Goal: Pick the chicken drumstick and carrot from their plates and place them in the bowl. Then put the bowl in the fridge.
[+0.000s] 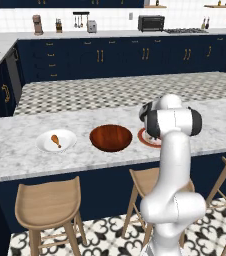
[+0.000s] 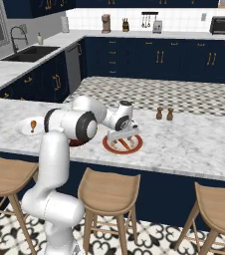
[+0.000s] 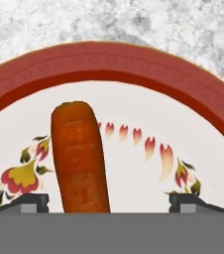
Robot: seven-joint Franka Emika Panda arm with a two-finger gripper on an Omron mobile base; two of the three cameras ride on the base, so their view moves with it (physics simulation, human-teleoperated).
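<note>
Carrot (image 3: pixel 79 158) lies on the red-rimmed plate (image 3: pixel 109 62) on the counter (image 2: pixel 184 139), lengthwise between the gripper's (image 3: pixel 109 203) fingertips (image 3: pixel 32 202), blunt end pointing away. The jaws are spread wide, either side of it, not touching. Gripper low over plate.

Three wooden stools (image 2: pixel 108 193) stand along the near side of the marble counter (image 2: pixel 194 144). Two small shakers (image 2: pixel 164 114) sit on it to the right. A toaster oven (image 1: pixel 150 23) rests on the far counter, a sink (image 2: pixel 31 53) at far left.
</note>
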